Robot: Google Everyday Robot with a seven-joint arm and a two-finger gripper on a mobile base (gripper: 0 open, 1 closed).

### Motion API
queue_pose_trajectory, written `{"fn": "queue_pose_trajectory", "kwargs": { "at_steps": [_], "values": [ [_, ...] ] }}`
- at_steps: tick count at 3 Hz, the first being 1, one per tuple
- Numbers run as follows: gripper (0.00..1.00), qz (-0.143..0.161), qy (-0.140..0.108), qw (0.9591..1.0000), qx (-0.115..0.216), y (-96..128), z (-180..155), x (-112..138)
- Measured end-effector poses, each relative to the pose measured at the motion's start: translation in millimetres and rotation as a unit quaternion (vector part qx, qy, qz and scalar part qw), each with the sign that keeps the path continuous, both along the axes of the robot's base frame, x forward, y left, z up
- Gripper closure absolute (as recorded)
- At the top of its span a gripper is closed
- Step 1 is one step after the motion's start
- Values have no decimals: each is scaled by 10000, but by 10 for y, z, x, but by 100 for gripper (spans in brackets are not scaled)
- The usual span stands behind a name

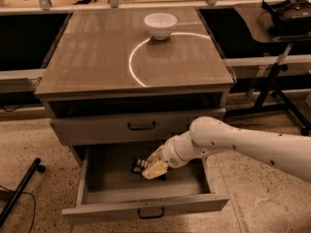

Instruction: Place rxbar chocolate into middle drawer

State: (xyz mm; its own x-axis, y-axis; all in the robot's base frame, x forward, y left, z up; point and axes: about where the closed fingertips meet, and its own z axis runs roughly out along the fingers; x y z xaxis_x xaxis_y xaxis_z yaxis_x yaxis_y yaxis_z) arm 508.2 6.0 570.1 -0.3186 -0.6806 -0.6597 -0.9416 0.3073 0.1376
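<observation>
The middle drawer (146, 208) is pulled open below the closed upper drawer front (141, 126). My gripper (151, 170) is down inside the open drawer, near its middle. It holds the rxbar chocolate (139, 165), a dark flat bar with pale marks, low over the drawer floor. The bar sticks out to the left of the pale fingers. My white arm (243, 147) reaches in from the right.
A white bowl (160, 24) stands at the back of the cabinet top (97, 57). A black stand (279, 89) and a side table with a headset (286, 8) are to the right. A dark leg and cable (19, 193) lie on the floor at left.
</observation>
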Motion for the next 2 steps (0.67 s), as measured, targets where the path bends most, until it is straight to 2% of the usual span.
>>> {"fn": "queue_pose_trajectory", "kwargs": {
  "at_steps": [2],
  "values": [
    [100, -540, 126, 9985, 34, -43, -731, 117]
  ]
}}
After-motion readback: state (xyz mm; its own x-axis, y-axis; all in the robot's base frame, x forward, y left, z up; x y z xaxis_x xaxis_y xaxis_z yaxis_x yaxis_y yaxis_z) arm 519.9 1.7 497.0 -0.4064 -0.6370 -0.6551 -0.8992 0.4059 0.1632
